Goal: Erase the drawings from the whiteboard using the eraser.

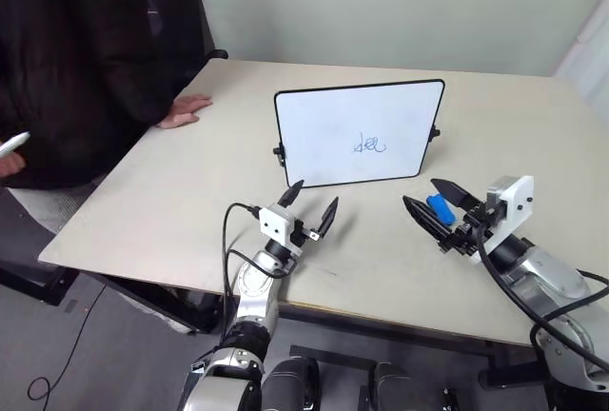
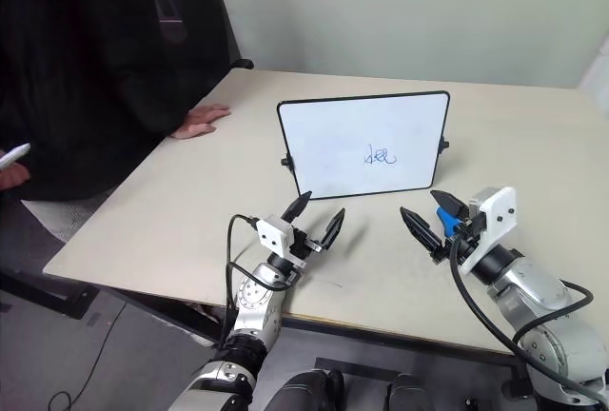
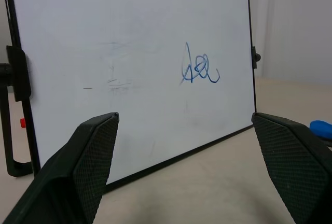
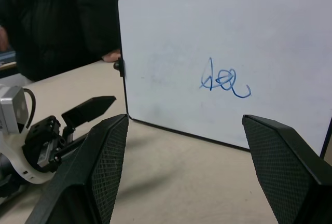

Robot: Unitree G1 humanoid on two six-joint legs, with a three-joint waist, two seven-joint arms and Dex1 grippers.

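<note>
Right gripper (image 1: pixel 430 206) jaws are part open around the eraser (image 1: pixel 439 208); left gripper (image 1: pixel 312 205) jaws gape before the whiteboard (image 1: pixel 324 126).

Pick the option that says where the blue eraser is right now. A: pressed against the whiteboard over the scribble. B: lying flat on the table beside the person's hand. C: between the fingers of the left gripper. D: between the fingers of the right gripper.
D: the eraser sits between the two black fingers of the right gripper, short of the whiteboard; the left gripper is open and empty.
</note>
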